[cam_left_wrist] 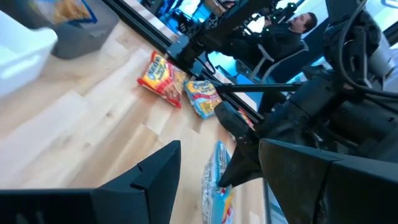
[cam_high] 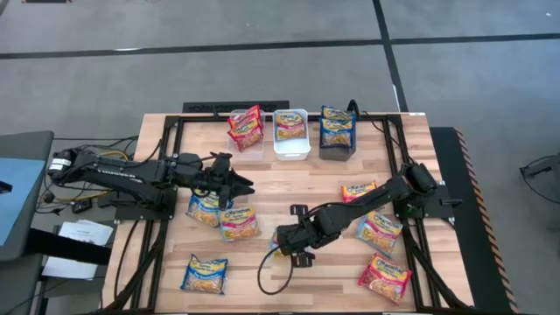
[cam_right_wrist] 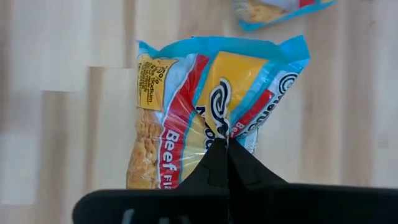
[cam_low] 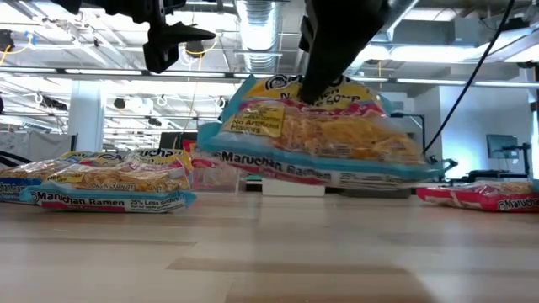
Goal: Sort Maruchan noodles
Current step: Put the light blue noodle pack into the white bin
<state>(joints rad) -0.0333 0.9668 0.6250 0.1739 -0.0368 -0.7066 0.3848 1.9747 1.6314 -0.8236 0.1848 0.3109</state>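
Observation:
Glossy Maruchan packets lie flat on the wooden table: two under my left gripper (cam_high: 206, 208) (cam_high: 238, 220), one near the front (cam_high: 205, 273), three on the right (cam_high: 359, 191) (cam_high: 379, 232) (cam_high: 385, 276). Two red packets sit in the clear bin, a light blue one (cam_high: 290, 127) in the white bin and two blue-yellow ones (cam_high: 337, 127) in the dark bin. My right gripper (cam_right_wrist: 227, 144) is at table centre, shut on a light blue beef packet (cam_low: 320, 135). My left gripper (cam_left_wrist: 199, 165) hovers open above the left pair. My right gripper pinches the wrapper film of the packet's upper face (cam_right_wrist: 219, 127) between its two fingertips, coming from above and pointing down. The film puckers toward the fingers. The packet hangs below them, lifted clear of the table and nearly level (cam_low: 253, 160).
Three bins stand in a row at the far edge: clear (cam_high: 248, 143), white (cam_high: 291, 150), dark (cam_high: 336, 152). A black frame (cam_high: 166, 140) borders the table. The right arm's cable (cam_high: 271, 278) loops above the wood near its gripper. A seated person (cam_left_wrist: 292, 31) shows beyond the table.

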